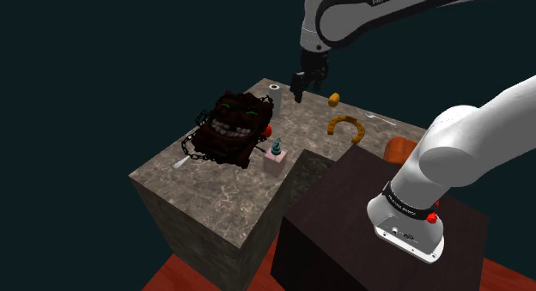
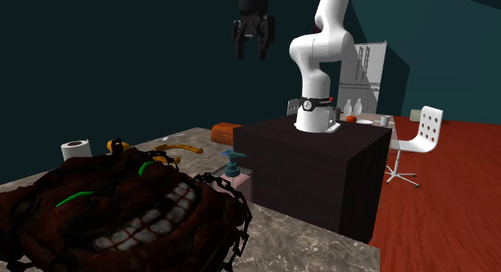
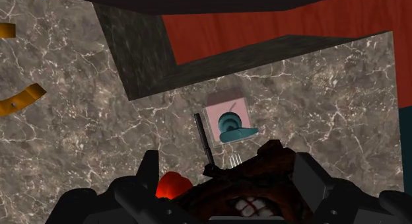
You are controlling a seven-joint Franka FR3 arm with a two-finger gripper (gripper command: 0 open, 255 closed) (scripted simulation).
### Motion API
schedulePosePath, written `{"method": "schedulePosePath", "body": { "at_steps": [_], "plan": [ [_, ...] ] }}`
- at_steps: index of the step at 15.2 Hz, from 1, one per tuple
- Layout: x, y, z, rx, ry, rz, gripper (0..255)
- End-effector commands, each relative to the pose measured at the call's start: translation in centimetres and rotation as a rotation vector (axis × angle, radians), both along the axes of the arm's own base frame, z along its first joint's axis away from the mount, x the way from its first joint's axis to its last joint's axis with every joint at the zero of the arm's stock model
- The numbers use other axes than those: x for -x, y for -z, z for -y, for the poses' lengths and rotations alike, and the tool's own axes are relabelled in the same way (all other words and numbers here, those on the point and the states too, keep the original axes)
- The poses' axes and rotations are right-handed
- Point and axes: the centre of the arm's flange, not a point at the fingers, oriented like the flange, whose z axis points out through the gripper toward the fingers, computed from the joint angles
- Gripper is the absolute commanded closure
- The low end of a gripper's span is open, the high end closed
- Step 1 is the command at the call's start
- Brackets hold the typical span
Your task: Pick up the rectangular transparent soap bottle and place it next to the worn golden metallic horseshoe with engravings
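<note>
1. The soap bottle (image 1: 277, 154) stands upright on the marble-patterned table (image 1: 206, 182). It is near the edge by the dark stand (image 1: 361, 221) and just beside a grinning dark mask wrapped in chain (image 1: 230, 126).
2. The end effector (image 2: 250, 54) hangs high above the table, its fingers spread apart with nothing between them.
3. The bottle has a squarish, pale pink body and a teal pump head (image 3: 234, 127) on top. It is probably light, stiff and smooth-walled, so it may slip, and a sideways nudge could tip it.
4. The best hold looks to be across two opposite flat walls, below the pump. The spout would likely turn or give.
5. The pink may be soap inside or the tint of the walls; I cannot tell how full it is.
6. The golden horseshoe (image 1: 345, 126) lies flat farther along the table, apart from the bottle, with bare surface beside it.
</note>
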Motion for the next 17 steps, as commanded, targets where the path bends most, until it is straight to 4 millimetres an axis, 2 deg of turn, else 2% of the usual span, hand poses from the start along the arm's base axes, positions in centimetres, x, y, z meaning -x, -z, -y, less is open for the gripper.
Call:
{"method": "schedulePosePath", "body": {
  "at_steps": [1,17],
  "plan": [
    [-1.0,2.6,-0.8,0.013,-0.002,-0.005,0],
    [-8.9,22.6,-4.8,0.124,-0.014,-0.06,0]
  ]
}}
